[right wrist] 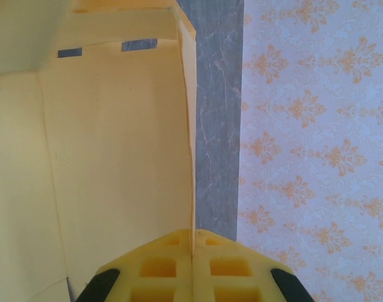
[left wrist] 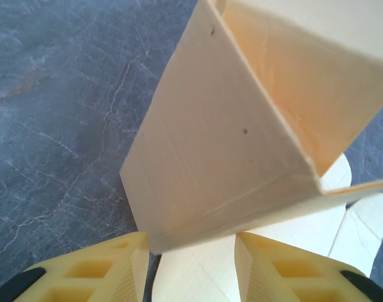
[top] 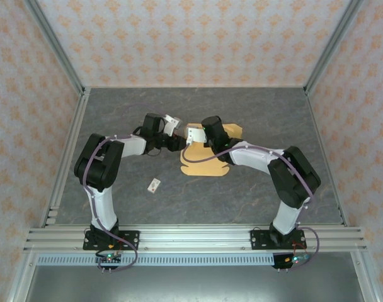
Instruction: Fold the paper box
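Observation:
The paper box [top: 207, 165] is a light tan cardboard sheet lying mid-table, partly folded up. In the left wrist view a raised folded panel of the paper box [left wrist: 223, 145] stands over the flat part. My left gripper [left wrist: 191, 242] has its yellow fingers [left wrist: 125, 267] apart, with the panel's lower corner reaching in between them and the flat sheet below. In the right wrist view my right gripper [right wrist: 192, 236] is shut on the thin edge of an upright wall of the paper box [right wrist: 116, 157]. From above, the left gripper [top: 179, 143] and the right gripper [top: 201, 139] meet at the sheet's far left part.
A tiny white tag [top: 155, 185] lies on the grey table nearer the left arm. Patterned walls and aluminium posts [top: 59, 53] enclose the table; a rail [top: 191, 238] runs along the near edge.

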